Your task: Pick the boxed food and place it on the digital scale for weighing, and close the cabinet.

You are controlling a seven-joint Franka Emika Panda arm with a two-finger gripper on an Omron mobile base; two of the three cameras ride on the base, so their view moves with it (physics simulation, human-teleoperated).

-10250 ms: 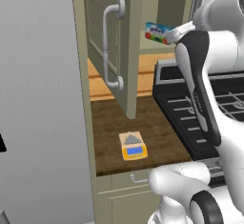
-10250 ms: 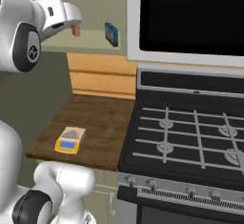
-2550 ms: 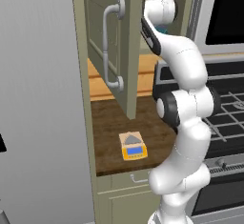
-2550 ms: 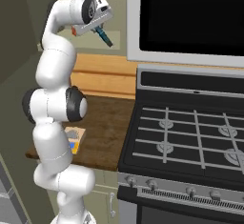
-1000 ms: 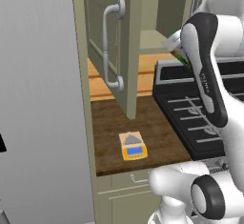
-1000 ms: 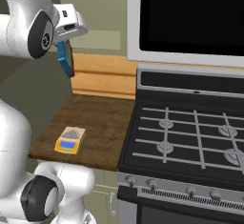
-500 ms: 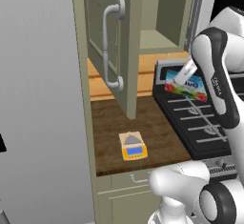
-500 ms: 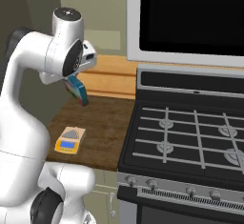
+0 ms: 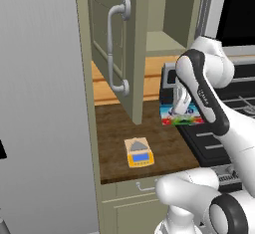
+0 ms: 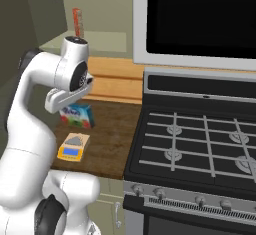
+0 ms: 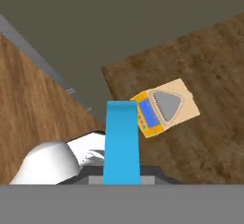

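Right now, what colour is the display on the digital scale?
Blue, set in the yellow-orange body of the digital scale; the hand view shows it best.

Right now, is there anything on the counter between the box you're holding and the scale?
No. In the right base view, only bare wooden counter separates the boxed food, held above it, from the digital scale.

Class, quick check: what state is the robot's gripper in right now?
Gripper: shut on the boxed food, held above the counter near the digital scale.
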